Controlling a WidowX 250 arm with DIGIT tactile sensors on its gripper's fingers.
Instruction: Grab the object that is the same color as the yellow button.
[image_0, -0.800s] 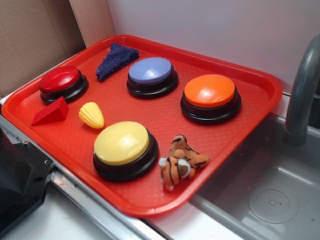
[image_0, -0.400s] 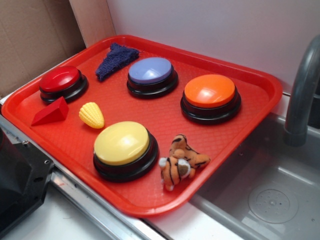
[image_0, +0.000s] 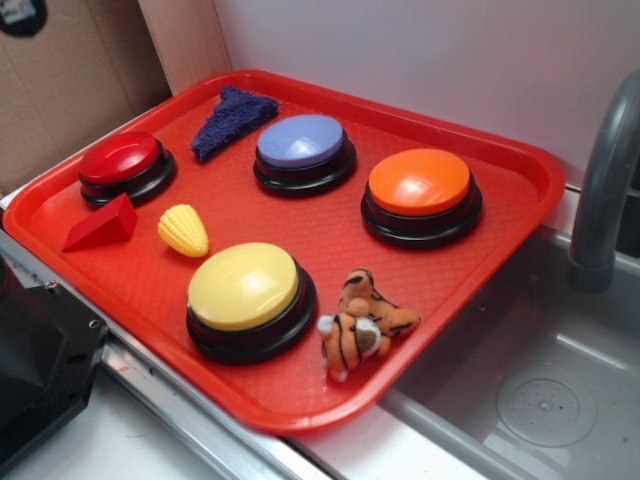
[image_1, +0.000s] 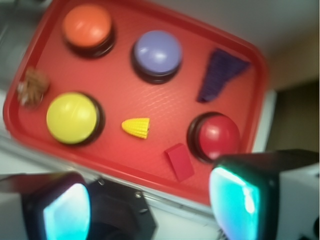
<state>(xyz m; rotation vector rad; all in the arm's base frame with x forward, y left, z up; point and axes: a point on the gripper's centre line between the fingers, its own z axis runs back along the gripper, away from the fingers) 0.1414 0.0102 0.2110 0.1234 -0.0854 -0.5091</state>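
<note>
On counter by sink, I see red tray (image_0: 520, 165) carrying everything. Yellow button (image_0: 244, 285) at near edge, largest task item. Toy corn (image_0: 184, 230) just beside it, apart, between it and red wedge (image_0: 102, 224). From wrist view, corn's (image_1: 136, 127) long axis runs toward yellow button (image_1: 72, 118), tapered tip pointing at it. My gripper (image_1: 150, 202) spread wide, empty, off tray's near rim.
</note>
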